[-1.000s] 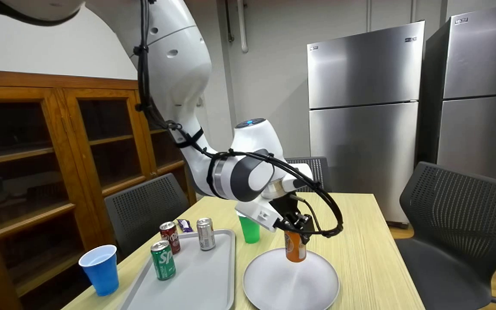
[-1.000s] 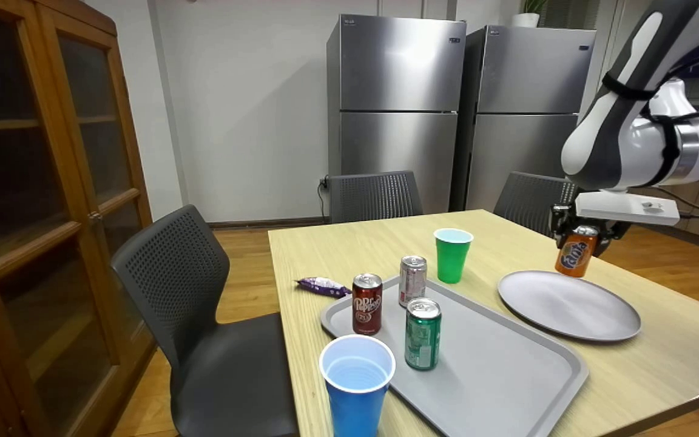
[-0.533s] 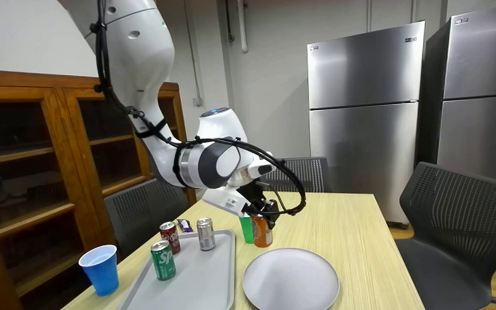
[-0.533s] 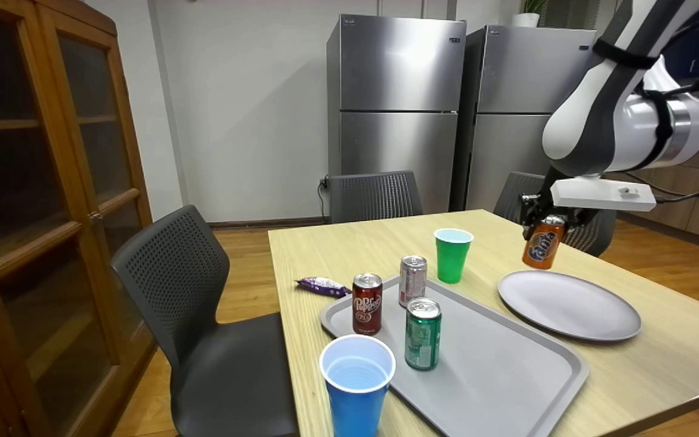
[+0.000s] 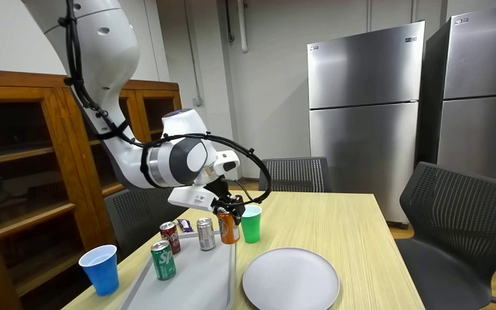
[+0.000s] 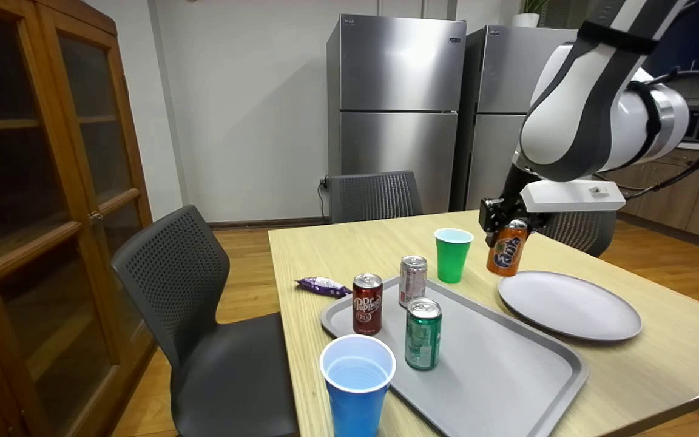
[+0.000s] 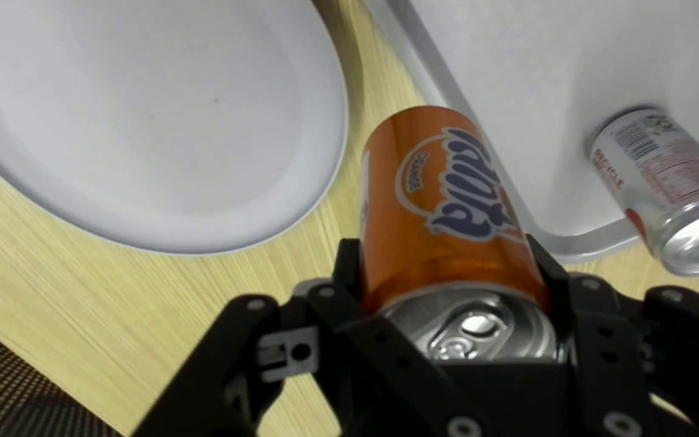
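The gripper (image 7: 448,267), fingers (image 7: 347,267) parted to can width, is clamping an orange can (image 7: 440,182) near its top. Above the table (image 5: 338,224), the can's long axis is leaning slightly off vertical, base down. A tray (image 6: 495,364) is carrying a silver can (image 6: 412,282), red can (image 6: 367,306) and green can (image 6: 423,343); a plate (image 6: 568,303) is lying alongside. Two refrigerators (image 5: 365,129) are standing beyond.

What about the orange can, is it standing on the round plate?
No, the wrist view shows the tool gripping the orange can beside the round plate, with tabletop visible between them.
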Controlling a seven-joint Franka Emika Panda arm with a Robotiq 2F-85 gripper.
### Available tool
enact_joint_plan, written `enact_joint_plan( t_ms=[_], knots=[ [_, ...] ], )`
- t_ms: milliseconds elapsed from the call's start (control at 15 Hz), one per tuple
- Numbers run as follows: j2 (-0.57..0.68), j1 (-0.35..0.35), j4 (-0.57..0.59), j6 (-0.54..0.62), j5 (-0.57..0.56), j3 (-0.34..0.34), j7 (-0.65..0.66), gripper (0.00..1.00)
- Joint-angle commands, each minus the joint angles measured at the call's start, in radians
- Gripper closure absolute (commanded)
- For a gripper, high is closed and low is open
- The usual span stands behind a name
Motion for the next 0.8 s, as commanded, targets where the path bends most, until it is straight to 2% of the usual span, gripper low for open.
enact_joint_plan(
  t_ms=[0, 400, 733],
  knots=[
    [-0.047, 0.100, -0.039, 0.001, -0.040, -0.036, 0.032, 0.62],
    [-0.038, 0.190, -0.082, 0.025, -0.048, -0.029, 0.006, 0.62],
    [-0.027, 0.223, -0.131, 0.067, -0.054, -0.031, -0.008, 0.62]
  ],
)
